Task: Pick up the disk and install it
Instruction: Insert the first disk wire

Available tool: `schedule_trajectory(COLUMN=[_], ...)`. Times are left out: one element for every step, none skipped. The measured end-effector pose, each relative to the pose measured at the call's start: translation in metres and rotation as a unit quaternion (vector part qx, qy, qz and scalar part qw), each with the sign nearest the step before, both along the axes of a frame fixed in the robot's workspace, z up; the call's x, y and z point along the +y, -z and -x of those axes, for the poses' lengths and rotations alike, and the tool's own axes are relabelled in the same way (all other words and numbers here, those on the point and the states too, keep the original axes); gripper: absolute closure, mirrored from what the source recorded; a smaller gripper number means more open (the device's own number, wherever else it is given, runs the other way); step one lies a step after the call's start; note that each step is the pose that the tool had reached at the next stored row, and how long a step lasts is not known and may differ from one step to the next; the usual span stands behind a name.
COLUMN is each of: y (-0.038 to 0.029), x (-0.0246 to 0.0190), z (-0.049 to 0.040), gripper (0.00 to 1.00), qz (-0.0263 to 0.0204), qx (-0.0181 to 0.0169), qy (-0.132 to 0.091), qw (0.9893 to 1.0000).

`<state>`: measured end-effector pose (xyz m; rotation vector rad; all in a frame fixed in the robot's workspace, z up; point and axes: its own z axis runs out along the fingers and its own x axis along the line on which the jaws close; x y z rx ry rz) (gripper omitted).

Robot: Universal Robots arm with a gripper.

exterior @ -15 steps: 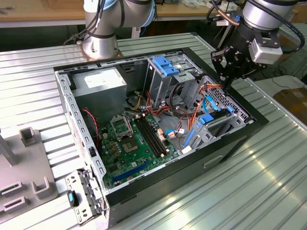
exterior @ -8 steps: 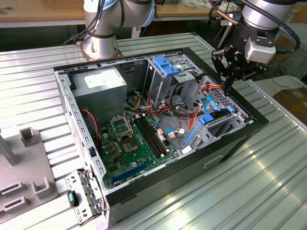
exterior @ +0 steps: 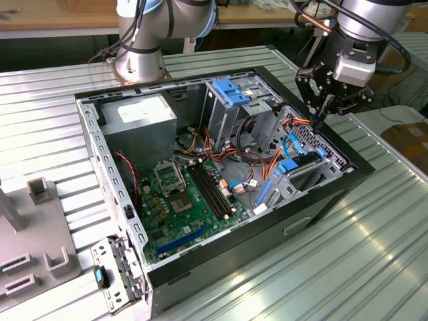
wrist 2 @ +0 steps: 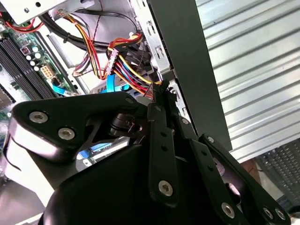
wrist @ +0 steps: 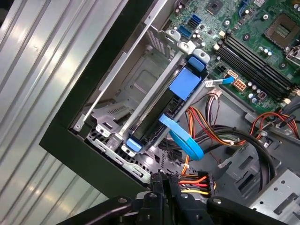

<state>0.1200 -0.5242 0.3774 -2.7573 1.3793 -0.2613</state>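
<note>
While the gripper (exterior: 319, 115) hangs over the case (exterior: 200, 261) edge, its fingers seem pinched together on nothing. Seated in the case's bay, the disk (wrist: 154, 115) lies just beyond the fingertips, long axis pointing away from them.

Work surface: ribbed, pale grey metal tabletop (exterior: 374, 234), long ridges catching soft overhead glare. Grey fixture block (exterior: 37, 234) sits at the exterior view's left edge. Behind the table, a wooden bench top (exterior: 60, 17) spans the back, dark gap beneath. Brown cardboard box (exterior: 409, 142) at the exterior view's right. Lighting even, diffuse, no hard shadows
</note>
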Motion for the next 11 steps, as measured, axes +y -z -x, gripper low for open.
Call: schedule_trajectory(y=[0.0001, 0.0001, 0.0001, 0.0001, 0.0001, 0.0001, 0.0001, 0.0001, 0.0001, 0.0001, 0.0001], x=[0.0, 0.0, 0.0, 0.0, 0.0, -0.0001, 0.0, 0.0, 0.0, 0.0, 0.0], z=[0.0, 0.0, 0.0, 0.0, 0.0, 0.0, 0.0, 0.0, 0.0, 0.0, 0.0], gripper=[0.84, 0.84, 0.84, 0.84, 0.84, 0.84, 0.84, 0.84, 0.84, 0.84, 0.84], qz=[0.0, 0.0, 0.0, 0.0, 0.0001, 0.0, 0.0, 0.0, 0.0, 0.0, 0.0], qx=[0.0, 0.0, 0.0, 0.0, 0.0, 0.0, 0.0, 0.0, 0.0, 0.0, 0.0], qy=[0.01, 0.017, 0.021, 0.026, 0.031, 0.032, 0.032, 0.032, 0.032, 0.032, 0.032], qw=[1.0, 0.9999, 0.9998, 0.9997, 0.9995, 0.9995, 0.9995, 0.9995, 0.9995, 0.9995, 0.9995])
